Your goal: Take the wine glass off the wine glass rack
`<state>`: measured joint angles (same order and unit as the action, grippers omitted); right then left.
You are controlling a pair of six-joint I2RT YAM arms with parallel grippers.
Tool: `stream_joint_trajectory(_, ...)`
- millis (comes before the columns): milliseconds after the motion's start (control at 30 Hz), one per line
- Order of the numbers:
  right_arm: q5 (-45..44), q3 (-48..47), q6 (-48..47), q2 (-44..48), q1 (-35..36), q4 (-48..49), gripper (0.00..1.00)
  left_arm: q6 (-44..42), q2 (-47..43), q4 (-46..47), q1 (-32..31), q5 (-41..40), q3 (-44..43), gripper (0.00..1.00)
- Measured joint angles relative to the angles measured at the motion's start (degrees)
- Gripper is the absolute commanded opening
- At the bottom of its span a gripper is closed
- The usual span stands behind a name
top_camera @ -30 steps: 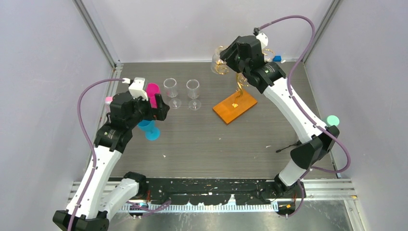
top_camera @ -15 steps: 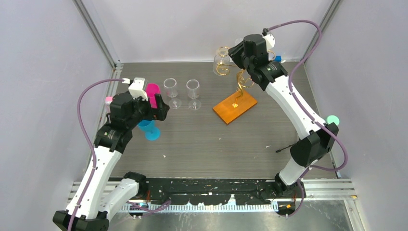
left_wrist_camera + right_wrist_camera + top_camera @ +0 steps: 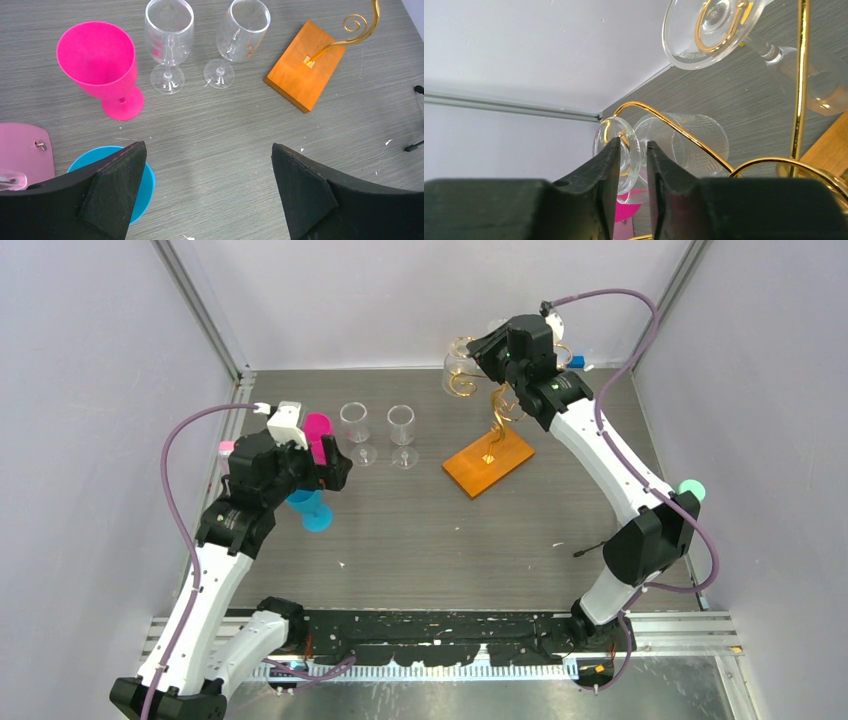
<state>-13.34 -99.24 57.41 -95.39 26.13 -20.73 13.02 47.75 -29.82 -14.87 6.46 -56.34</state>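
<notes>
Wine glass (image 3: 629, 131) hangs bowl-down on curled arm of wine glass rack (image 3: 490, 462), foot hooked over gold wire. Right gripper (image 3: 633, 149) fingers narrow, flanking foot, placed to lift it free; firm grip unclear. Left gripper (image 3: 207, 149) fingers wide, holding nothing, idle above table (image 3: 225, 170).

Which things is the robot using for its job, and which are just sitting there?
For the job:
wine glass rack
hanging wine glass
right gripper, fingers either side of that glass's foot

Just sitting there:
pink goblet
blue cup
two clear glasses, standing upright
small black tripod
left gripper, open and holding nothing
</notes>
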Motion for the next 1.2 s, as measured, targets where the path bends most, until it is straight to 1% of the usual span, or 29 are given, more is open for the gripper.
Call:
stream_joint_trajectory(167,0.50,0.11,-0.28,0.00,0.00,0.94,0.16,0.00,0.00,-0.02,0.00,0.00,0.02,0.99)
stream_joint_trajectory(233,0.55,0.26,-0.31,0.00,-0.02,1.29,0.09,0.00,0.00,-0.02,0.00,0.00,0.02,0.99)
stream_joint_trajectory(367,0.55,0.59,-0.28,0.26,-0.02,2.95,0.01,0.00,0.00,0.00,0.00,0.00,0.02,0.99)
stream_joint_trajectory(600,0.85,2.01,-0.26,1.64,0.00,4.04,0.00,0.00,0.00,-0.02,0.00,-0.02,0.02,0.99)
stream_joint_trajectory(900,2.89,7.43,1.38,3.21,-0.39,11.32,0.00,0.00,0.00,-0.02,0.00,-0.20,0.02,0.99)
stream_joint_trajectory(1200,5.16,9.84,2.95,3.23,-0.87,16.68,0.00,0.00,0.00,-0.02,0.00,-0.42,0.02,0.99)
